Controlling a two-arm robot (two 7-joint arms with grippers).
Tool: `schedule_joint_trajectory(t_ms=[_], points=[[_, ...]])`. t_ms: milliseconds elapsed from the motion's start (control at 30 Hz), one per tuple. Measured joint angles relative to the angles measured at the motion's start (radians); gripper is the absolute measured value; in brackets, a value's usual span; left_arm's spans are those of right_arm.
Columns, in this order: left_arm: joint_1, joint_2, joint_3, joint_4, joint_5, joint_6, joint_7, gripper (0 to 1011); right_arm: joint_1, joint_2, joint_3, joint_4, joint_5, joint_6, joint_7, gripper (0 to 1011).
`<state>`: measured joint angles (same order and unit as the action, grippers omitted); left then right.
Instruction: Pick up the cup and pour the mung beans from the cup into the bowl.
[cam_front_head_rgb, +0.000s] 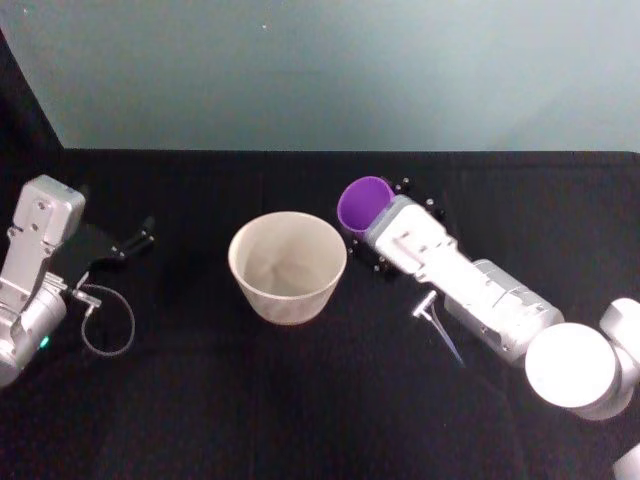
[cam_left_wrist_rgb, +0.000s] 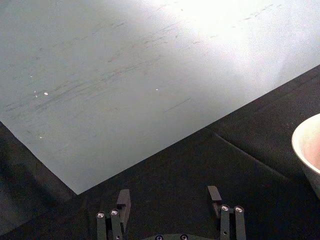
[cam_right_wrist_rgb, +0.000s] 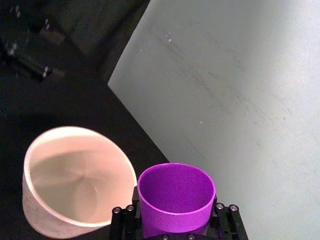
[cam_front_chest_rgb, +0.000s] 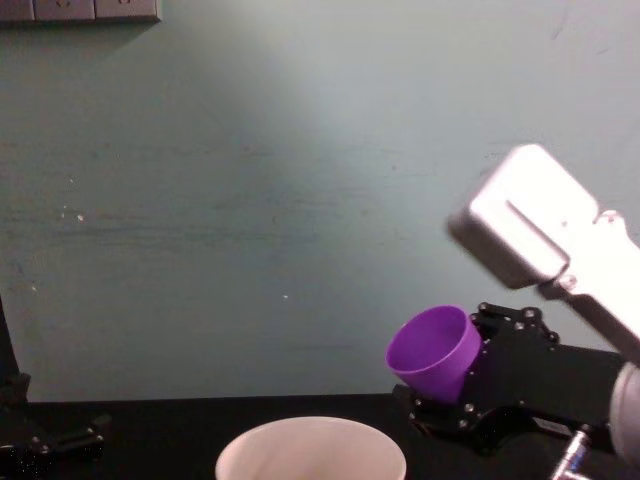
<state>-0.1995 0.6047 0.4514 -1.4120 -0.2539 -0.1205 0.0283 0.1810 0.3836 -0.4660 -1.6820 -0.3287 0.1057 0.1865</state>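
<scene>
the cup (cam_front_head_rgb: 365, 203) is held off the black tablecloth (cam_front_head_rgb: 300, 400), just beside the bowl (cam_front_head_rgb: 285, 300) on its right and higher than its rim. it tips with its mouth leaning toward the bowl. the right gripper (cam_front_head_rgb: 380, 222) pinches it low on the wall, one finger on each side, leaving the rim free.

it looks like thin, smooth purple plastic: tapered, no handle, light and a little slick. it would probably flex under a hard squeeze, so a firm hold near the stiffer base suits it best. no mung beans can be made out in the part of its inside that shows, nor in the bowl.

the bowl is wide, round and pale cream, with a plain smooth rim and walls that slope down to a narrower foot. it seems stiff and steady enough to stay put during a pour.

the left gripper (cam_left_wrist_rgb: 169, 196) hangs parked well to the left, its jaws spread and empty above the matte cloth.
</scene>
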Motion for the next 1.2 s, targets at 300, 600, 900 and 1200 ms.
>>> schedule_joint_trajectory(t_ms=[300,600,900,1200], points=[[0.0,0.0,0.0,0.0,0.0,0.0,0.0,1000,0.055,0.006,-0.072,-0.014,-0.169,0.092,0.034,734],[0.0,0.0,0.0,0.0,0.0,0.0,0.0,1000,0.109,0.007,-0.132,-0.01,-0.316,0.148,0.072,734],[0.0,0.0,0.0,0.0,0.0,0.0,0.0,1000,0.16,0.005,-0.186,0.009,-0.436,0.168,0.114,734],[0.0,0.0,0.0,0.0,0.0,0.0,0.0,1000,0.209,-0.005,-0.244,0.032,-0.559,0.17,0.161,733]])
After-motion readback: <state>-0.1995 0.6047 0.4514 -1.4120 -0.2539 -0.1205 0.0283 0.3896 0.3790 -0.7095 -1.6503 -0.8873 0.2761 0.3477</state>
